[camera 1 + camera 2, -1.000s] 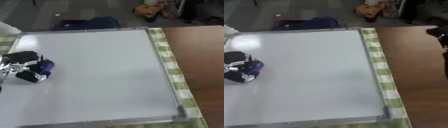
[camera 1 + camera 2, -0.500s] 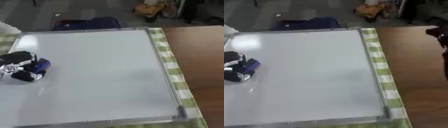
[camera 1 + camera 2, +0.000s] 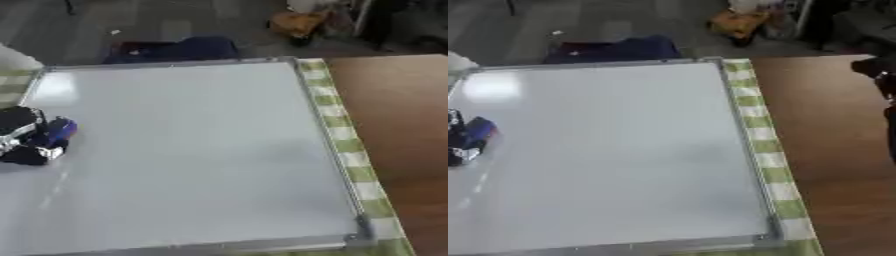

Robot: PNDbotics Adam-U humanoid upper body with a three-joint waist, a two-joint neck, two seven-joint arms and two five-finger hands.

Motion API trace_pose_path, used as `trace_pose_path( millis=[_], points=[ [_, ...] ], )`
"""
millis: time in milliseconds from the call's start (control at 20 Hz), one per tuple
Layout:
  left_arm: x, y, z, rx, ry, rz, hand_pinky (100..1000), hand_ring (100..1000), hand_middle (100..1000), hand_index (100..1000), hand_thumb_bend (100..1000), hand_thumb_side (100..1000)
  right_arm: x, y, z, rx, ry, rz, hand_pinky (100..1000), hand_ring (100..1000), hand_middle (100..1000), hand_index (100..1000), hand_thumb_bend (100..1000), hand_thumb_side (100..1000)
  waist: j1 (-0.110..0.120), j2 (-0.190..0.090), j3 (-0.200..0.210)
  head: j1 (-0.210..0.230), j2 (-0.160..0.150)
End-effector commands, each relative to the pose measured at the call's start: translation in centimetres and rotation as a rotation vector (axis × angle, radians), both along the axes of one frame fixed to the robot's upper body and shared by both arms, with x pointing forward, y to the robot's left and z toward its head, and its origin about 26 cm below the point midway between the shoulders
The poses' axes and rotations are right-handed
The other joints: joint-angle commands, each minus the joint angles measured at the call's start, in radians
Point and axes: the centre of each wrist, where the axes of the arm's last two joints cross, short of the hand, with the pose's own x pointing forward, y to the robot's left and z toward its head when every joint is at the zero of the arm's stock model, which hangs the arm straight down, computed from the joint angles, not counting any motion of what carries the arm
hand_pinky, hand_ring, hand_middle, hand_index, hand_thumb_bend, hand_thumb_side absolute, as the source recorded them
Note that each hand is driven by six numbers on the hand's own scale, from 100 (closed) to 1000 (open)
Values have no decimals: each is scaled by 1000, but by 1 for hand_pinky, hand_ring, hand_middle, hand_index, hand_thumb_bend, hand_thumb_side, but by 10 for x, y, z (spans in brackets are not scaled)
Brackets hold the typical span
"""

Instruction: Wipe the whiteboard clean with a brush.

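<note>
A large whiteboard (image 3: pixel 192 150) with a metal frame lies flat and fills most of both views; its surface looks white and unmarked. At its left edge my left hand (image 3: pixel 21 141) has its black fingers curled round a blue brush (image 3: pixel 59 130), which rests on the board. My right hand (image 3: pixel 882 75) shows only as a dark shape at the right edge of the right eye view, over the brown table; its fingers cannot be made out.
A green and white checked cloth (image 3: pixel 343 140) runs under the board's right side. Brown tabletop (image 3: pixel 402 135) lies to the right of it. Beyond the far edge, a dark blue bundle (image 3: pixel 175 50) and an orange thing (image 3: pixel 293 22) lie on the floor.
My left hand and the blue brush have slid leftwards along the board toward its left edge. The right hand has stayed where it was.
</note>
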Motion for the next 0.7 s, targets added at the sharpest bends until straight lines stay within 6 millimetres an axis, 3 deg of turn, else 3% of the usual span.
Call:
trace_pose_path(
  millis=[50,700],
  points=[
    [-4,17,10,20,-38,45,533,282,100,140,120,611,-3,-2,10,-28,-27,-7,775,639,483,569,256,982,-5,-14,2,-3,-15],
    [-2,12,11,32,-137,78,525,274,100,141,112,621,-3,-2,11,-31,-36,-2,775,639,484,569,257,982,-5,-10,-1,-1,-17]
  ],
)
